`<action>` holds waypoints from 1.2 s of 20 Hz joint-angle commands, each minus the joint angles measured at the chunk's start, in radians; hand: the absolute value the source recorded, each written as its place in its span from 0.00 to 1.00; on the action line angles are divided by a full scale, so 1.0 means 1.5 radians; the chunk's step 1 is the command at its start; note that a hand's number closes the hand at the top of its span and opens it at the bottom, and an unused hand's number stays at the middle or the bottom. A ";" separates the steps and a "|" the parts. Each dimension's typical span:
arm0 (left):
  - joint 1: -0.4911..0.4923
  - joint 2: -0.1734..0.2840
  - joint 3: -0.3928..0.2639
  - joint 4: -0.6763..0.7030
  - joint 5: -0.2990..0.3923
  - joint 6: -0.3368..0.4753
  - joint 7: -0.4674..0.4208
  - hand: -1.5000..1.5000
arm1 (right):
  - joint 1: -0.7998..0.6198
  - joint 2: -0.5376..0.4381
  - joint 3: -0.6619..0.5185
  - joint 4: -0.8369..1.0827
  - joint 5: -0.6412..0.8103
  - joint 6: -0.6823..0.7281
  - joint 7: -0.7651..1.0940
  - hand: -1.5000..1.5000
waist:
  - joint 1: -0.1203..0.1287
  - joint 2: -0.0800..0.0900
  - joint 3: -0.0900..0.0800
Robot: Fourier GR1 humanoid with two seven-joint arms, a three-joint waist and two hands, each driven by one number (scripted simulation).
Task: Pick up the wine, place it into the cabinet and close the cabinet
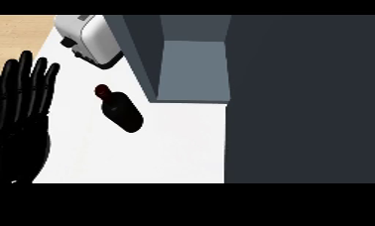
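Wine bottle [120, 109] waits on the counter [176, 145]
Left hand [26, 101] rests spread, fingers up; the glass seems heavy, slippery, fragile, so better grasp its wide body

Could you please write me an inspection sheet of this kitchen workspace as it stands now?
Surface: white counter, wood strip at upper left.
Job's things: dark wine bottle on the counter, left of the cabinet, untouched; the cabinet is open, its door swung out at right.
Clutter: silver toaster behind the bottle.
Robot hands: left robot hand open, resting at the left edge; right not in view.
Cables: nothing seen.
Surroundings: nothing seen.
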 commanded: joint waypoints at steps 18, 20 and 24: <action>-0.012 0.051 0.038 -0.125 0.302 -0.039 0.265 0.00 | 0.006 -0.036 0.086 -0.293 -0.076 0.025 0.332 0.00 | -0.003 0.011 0.019; 0.008 0.022 0.000 -0.138 0.256 -0.019 0.255 0.00 | 0.002 -0.041 0.088 -0.331 -0.088 0.023 0.373 0.00 | -0.005 0.010 0.019; -0.005 0.065 0.054 -0.200 0.319 0.001 0.344 0.00 | -0.111 -0.044 0.069 -0.292 -0.086 -0.011 0.440 0.00 | -0.001 0.011 0.019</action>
